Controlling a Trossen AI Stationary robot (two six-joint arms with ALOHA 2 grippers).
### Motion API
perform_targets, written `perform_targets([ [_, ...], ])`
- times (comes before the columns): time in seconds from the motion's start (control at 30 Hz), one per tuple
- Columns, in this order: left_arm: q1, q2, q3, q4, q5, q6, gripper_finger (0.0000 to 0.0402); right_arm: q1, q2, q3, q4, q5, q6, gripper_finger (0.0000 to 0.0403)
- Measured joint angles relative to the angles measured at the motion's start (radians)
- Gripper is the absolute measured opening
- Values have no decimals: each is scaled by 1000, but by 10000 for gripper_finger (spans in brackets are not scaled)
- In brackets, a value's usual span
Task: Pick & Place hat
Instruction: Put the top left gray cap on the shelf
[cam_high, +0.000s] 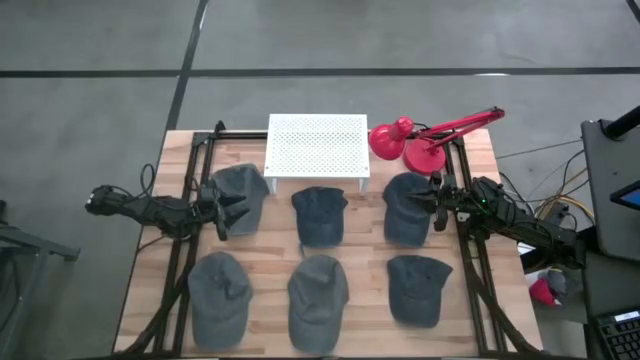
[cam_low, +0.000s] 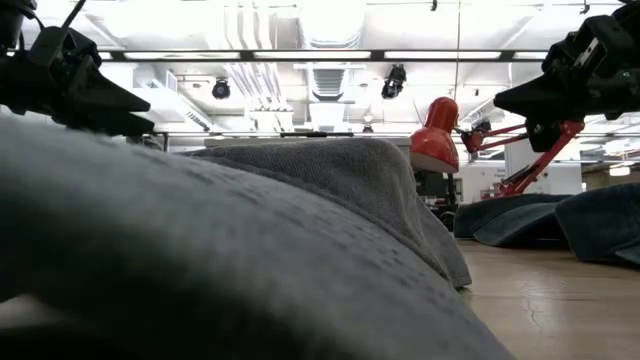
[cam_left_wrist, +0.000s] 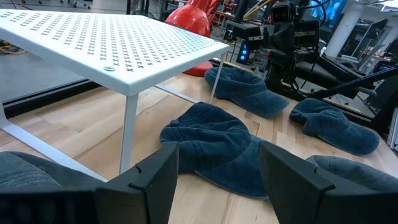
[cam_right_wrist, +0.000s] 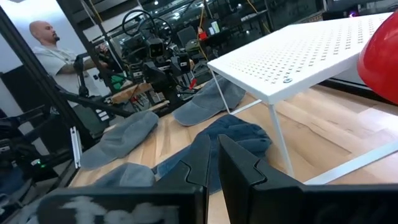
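The left gripper (cam_high: 240, 211) has its fingers partly open and holds nothing; it hovers over the hat (cam_high: 243, 190) just left of the white rack (cam_high: 317, 147). The right gripper (cam_high: 428, 203) is closed and empty, over the hat (cam_high: 404, 208) right of the rack. 4 more hats lie in front of the rack.

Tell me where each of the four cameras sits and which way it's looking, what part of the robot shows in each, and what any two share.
High view: overhead, straight down on the table; both arms, six hats.
Low view: tabletop height, level across; a grey hat fills it, both hands hang above.
Left wrist view: on the left arm, past the open left hand toward the middle hat.
Right wrist view: on the right arm, past the shut right hand.
Shared: both wrist views show the white rack.
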Motion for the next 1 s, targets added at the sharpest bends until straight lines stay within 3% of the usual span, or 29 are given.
perform_targets([
  [0.67, 0, 0, 0, 5, 0, -16, 223, 0, 0, 0, 2, 3, 10, 27],
  [1.0, 0, 0, -7, 167, 15, -113, 222, 0, 0, 0, 1, 3, 9, 27],
])
